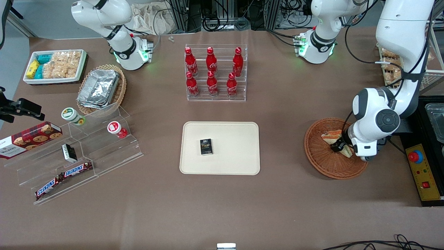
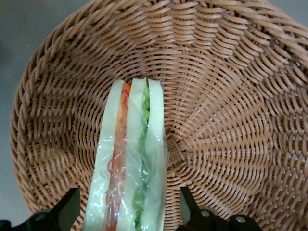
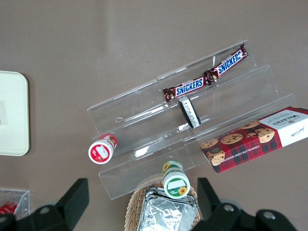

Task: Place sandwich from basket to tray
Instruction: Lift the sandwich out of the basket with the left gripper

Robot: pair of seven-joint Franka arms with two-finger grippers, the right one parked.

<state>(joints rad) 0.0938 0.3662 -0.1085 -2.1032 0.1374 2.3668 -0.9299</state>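
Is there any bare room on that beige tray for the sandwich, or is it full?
Plenty. The tray holds only a small black box, so bare surface lies all round it, widest toward the basket. The basket is the crowded spot: the tool sits low in it, open, fingers either side of the sandwich.

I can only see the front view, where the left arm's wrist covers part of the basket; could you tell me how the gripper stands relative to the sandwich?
Observer: In the left wrist view the gripper is open, one finger on each side of the sandwich, with gaps visible.
Operator: Thanks. How does the sandwich lie?
Observer: On edge in the basket, layers showing: an orange-red band and a green one between pale bread.
Operator: Is anything else in the basket?
Observer: Nothing else shows in the part that view covers.
Operator: And the tray?
Observer: The right wrist view shows only a bare edge of the tray.
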